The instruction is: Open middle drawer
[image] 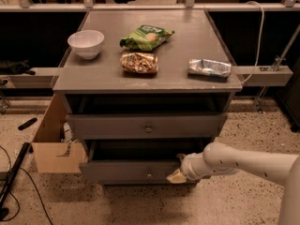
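The middle drawer (pixel 122 171), its long front parallel to the desk's front edge and seemingly partly out, lies just left of the gripper (pixel 177 175), which sits below the front-right corner by the drawer's right end, its knob (pixel 149 176) further left; its hold cannot be told.

Grey cabinet top (pixel 103 76) carries a white bowl (pixel 86 42) at back left, green snack bag (pixel 146 35) at back centre, brown snack bag (pixel 139 63) just in front of it, silver packet (pixel 209 68) at right. Gripper (pixel 177 175) sits low at the cabinet front, near the lower knob (pixel 149 175).
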You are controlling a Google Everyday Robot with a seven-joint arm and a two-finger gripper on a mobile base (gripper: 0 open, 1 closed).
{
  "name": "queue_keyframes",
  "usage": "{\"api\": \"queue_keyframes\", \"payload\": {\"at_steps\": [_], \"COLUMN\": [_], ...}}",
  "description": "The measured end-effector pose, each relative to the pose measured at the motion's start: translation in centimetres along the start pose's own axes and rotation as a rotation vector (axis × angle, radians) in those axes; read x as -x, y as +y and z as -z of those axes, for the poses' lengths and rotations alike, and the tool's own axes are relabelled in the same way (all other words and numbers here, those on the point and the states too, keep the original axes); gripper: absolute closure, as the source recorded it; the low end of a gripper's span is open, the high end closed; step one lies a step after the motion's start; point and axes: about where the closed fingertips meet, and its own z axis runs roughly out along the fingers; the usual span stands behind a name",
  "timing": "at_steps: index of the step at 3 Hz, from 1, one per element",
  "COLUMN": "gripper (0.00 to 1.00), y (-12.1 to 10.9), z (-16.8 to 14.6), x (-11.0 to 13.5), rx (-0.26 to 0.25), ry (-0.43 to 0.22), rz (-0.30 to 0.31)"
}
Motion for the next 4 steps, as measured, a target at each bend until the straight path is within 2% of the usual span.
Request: {"api": "queue_keyframes", "payload": {"at_steps": [1,2,3,4], "gripper": [0.70,0.99,1.00,1.00], "y": [0.0,0.0,0.0,1.1], "z": [0.6,1.2,1.2,1.8], "x": [0.4,0.7,0.7,0.0], "rx": [0.000,0.000,0.000,0.014], "ry": [0.000,0.000,0.000,0.000], "rz": [0.000,0.000,0.000,-0.013]}}
